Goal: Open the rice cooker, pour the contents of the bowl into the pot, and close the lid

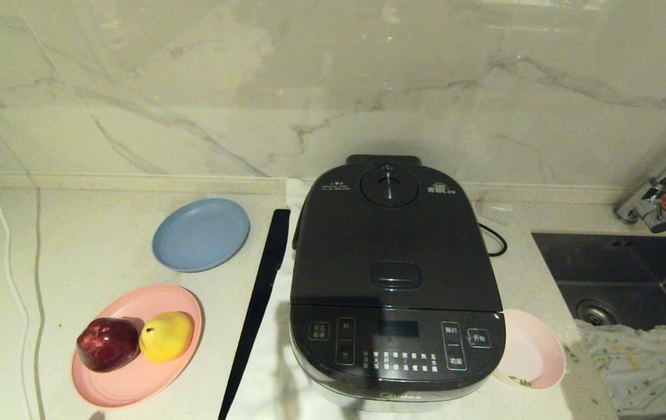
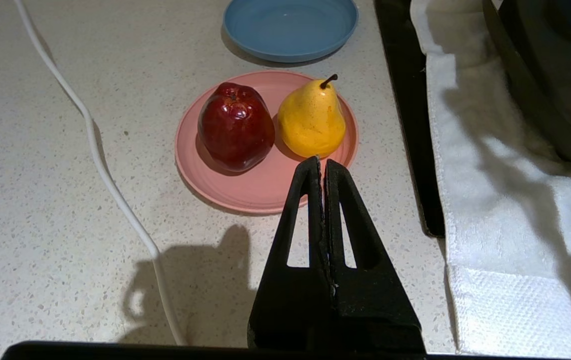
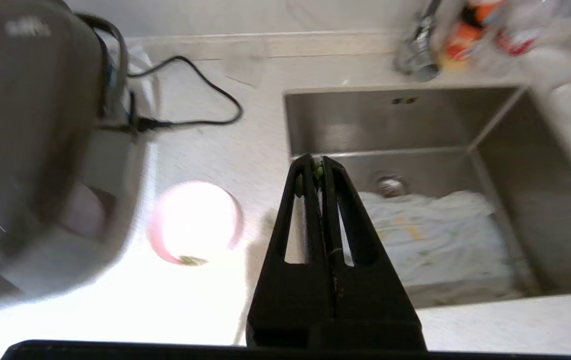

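Observation:
The dark grey rice cooker (image 1: 394,280) stands mid-counter with its lid (image 1: 394,233) down, so the pot is hidden. To the cooker's right, the pale pink bowl (image 1: 528,356) sits upright on the counter, nearly bare inside, with a few green bits (image 1: 522,382) at its near rim. The bowl (image 3: 194,222) also shows in the right wrist view. Above the counter between bowl and sink, my right gripper (image 3: 317,161) is shut, with small green bits stuck at its tips. My left gripper (image 2: 322,161) is shut and empty, hovering by the pink plate. Neither gripper shows in the head view.
A blue plate (image 1: 201,234) and a pink plate (image 1: 129,388) with a red apple (image 1: 107,344) and a yellow pear (image 1: 165,335) lie left of the cooker. A black strip (image 1: 257,303) borders a white towel (image 2: 490,200). The sink (image 1: 630,274) holds a cloth (image 1: 642,361).

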